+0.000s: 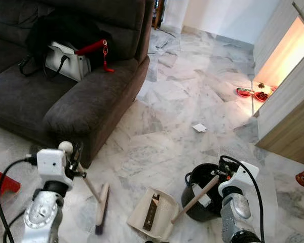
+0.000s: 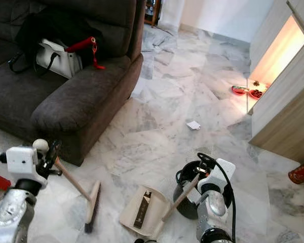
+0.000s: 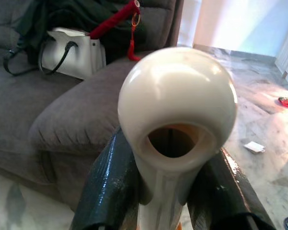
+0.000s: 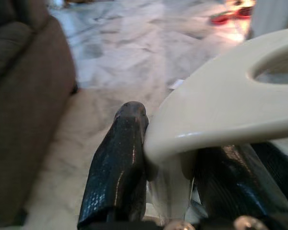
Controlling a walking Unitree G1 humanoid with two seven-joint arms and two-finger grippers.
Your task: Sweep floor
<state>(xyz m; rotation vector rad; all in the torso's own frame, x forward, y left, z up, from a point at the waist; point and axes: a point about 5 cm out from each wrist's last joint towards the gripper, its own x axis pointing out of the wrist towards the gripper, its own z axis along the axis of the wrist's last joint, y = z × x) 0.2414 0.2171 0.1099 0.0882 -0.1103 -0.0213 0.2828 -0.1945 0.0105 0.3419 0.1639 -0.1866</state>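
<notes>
Our left gripper clamps the brush by its round-ended handle, bristle head resting on the marble floor at near left. Our right gripper grips the dustpan handle, pan lying just right of the brush. Farther off, we see a paper scrap to the right of the sofa.
</notes>
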